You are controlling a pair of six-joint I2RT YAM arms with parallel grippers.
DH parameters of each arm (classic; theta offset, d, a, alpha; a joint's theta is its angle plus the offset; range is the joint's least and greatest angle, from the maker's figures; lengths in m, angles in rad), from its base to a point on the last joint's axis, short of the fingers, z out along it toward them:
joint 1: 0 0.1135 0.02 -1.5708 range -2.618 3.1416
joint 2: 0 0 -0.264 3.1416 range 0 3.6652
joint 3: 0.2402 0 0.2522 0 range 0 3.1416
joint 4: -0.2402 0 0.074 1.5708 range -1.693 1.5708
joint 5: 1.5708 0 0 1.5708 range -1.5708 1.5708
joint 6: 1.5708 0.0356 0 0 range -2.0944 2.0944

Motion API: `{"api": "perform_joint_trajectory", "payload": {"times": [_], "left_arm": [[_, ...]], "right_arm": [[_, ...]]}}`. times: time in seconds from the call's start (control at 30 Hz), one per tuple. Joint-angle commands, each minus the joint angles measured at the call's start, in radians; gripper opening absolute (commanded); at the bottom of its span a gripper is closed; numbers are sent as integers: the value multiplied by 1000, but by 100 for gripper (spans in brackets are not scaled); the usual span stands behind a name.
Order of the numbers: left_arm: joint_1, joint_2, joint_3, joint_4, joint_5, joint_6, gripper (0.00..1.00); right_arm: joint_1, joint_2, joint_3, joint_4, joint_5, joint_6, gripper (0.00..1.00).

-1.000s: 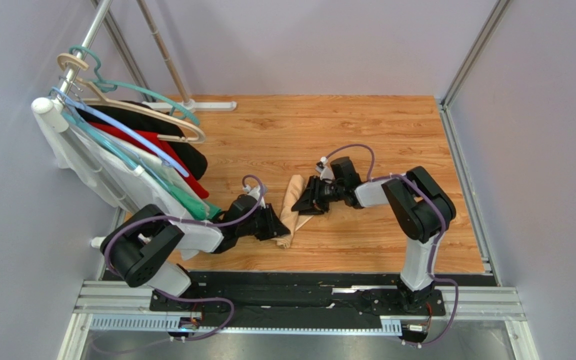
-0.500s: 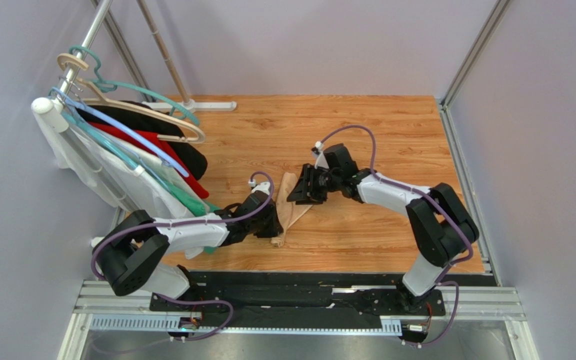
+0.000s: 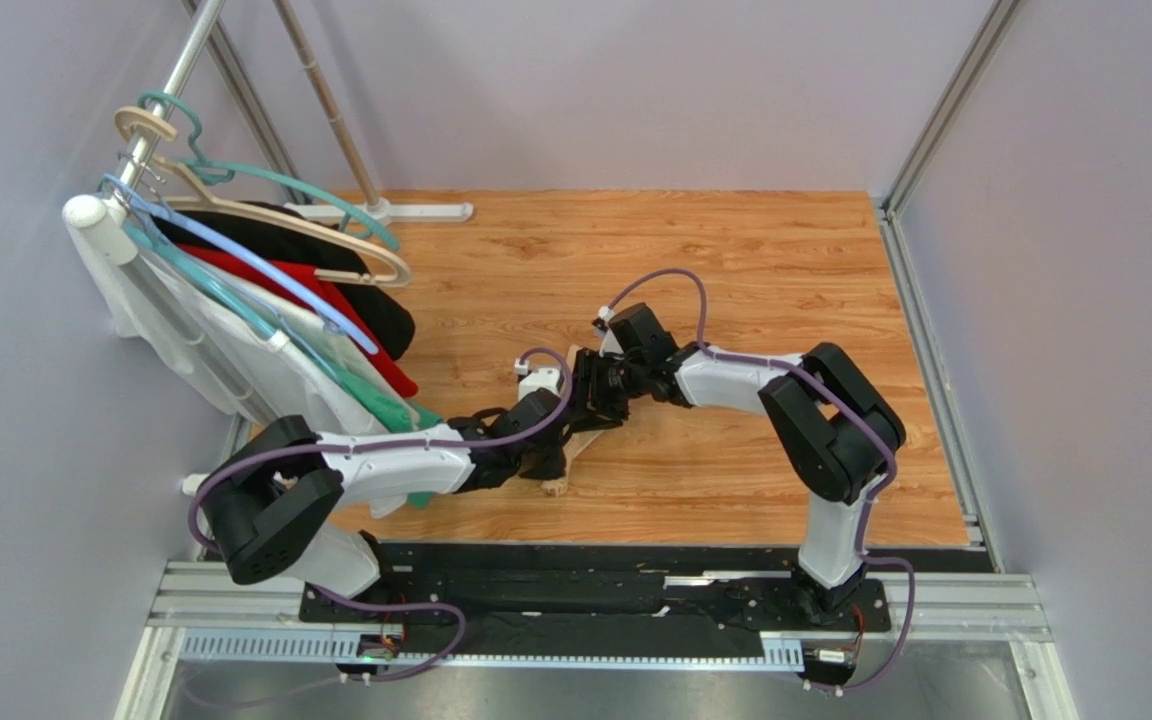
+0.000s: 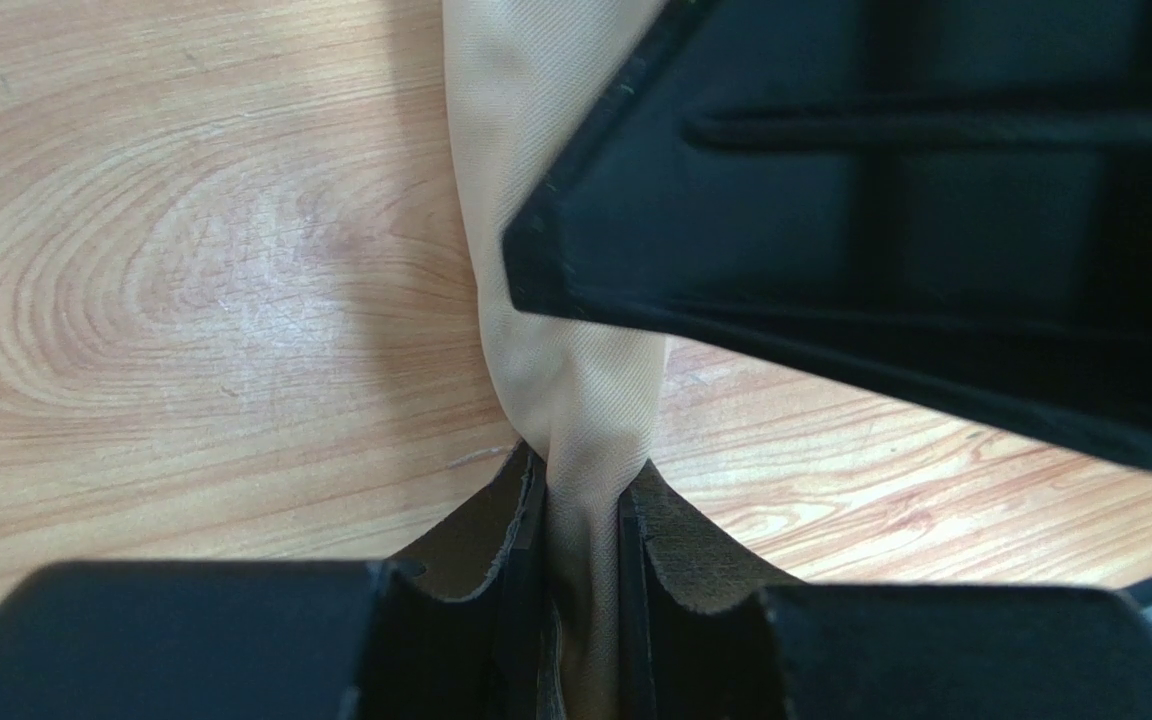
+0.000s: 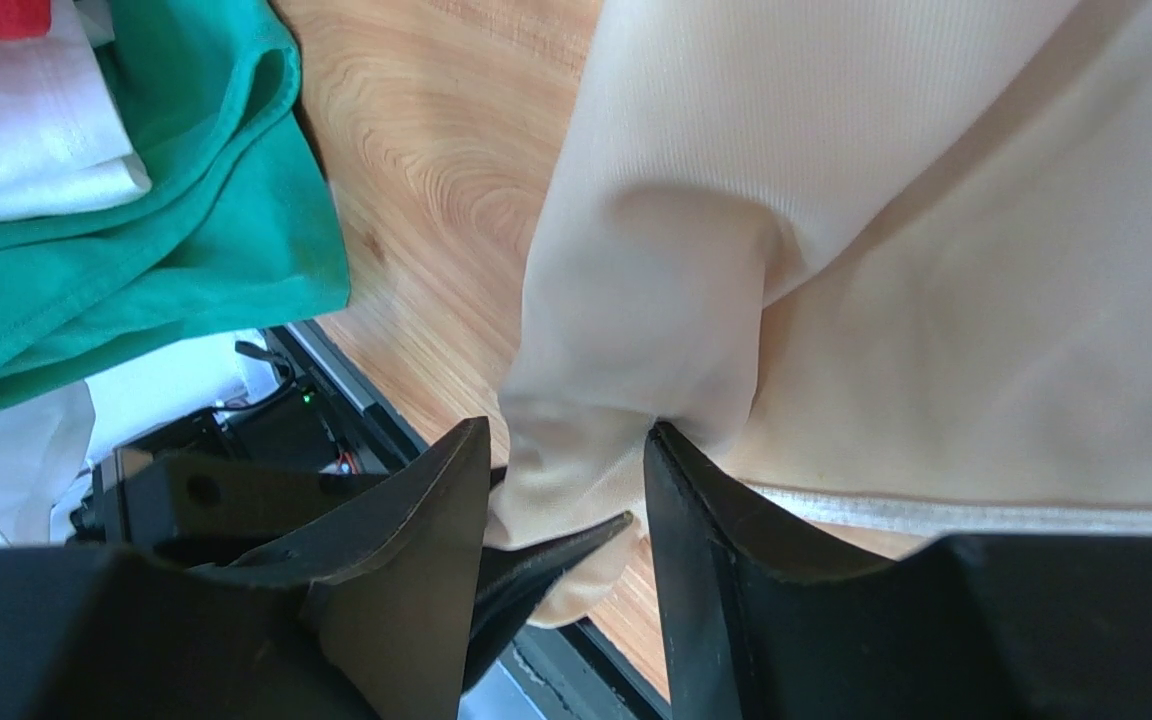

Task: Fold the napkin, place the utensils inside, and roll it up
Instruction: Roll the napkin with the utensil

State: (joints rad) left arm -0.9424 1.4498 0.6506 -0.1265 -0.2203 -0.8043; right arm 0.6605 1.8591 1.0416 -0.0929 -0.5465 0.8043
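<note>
The pale peach napkin (image 4: 567, 375) is bunched into a narrow roll on the wooden table, and only a scrap of the napkin (image 3: 578, 447) shows between the arms in the top view. My left gripper (image 4: 582, 473) is shut on the roll's near end, with cloth squeezed between its pads. Just beyond it, my right gripper (image 5: 564, 435) stands open astride a thick fold of the napkin (image 5: 838, 225), its right finger (image 5: 687, 495) against the cloth. From above, the left gripper (image 3: 545, 450) and right gripper (image 3: 593, 393) nearly touch. The utensils are hidden.
A rack of hangers with black, red, white and green garments (image 3: 267, 300) leans at the left. The green garment (image 5: 132, 225) hangs close beside the grippers. The black base rail (image 3: 612, 578) runs along the table's near edge. Grey walls close in on both sides.
My right gripper has moved left, up against the left gripper, and its jaws have widened. The left arm has stretched right, still pinching the napkin, which is now mostly covered.
</note>
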Motion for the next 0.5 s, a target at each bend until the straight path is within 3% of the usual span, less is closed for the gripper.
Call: {"api": "perform_joint_trajectory", "payload": {"times": [0.0, 0.33, 0.43, 0.47], "left_arm": [[-39, 26, 38, -107, -47, 45, 0], [-154, 107, 159, -183, -157, 160, 0], [-191, 124, 182, -188, -191, 189, 0], [-199, 129, 191, -190, -195, 195, 0]], "right_arm": [[8, 40, 35, 44, 19, 12, 47], [14, 117, 11, 58, 19, -7, 45], [13, 135, 11, 55, 16, -14, 39], [14, 140, 12, 53, 8, -20, 32]]}}
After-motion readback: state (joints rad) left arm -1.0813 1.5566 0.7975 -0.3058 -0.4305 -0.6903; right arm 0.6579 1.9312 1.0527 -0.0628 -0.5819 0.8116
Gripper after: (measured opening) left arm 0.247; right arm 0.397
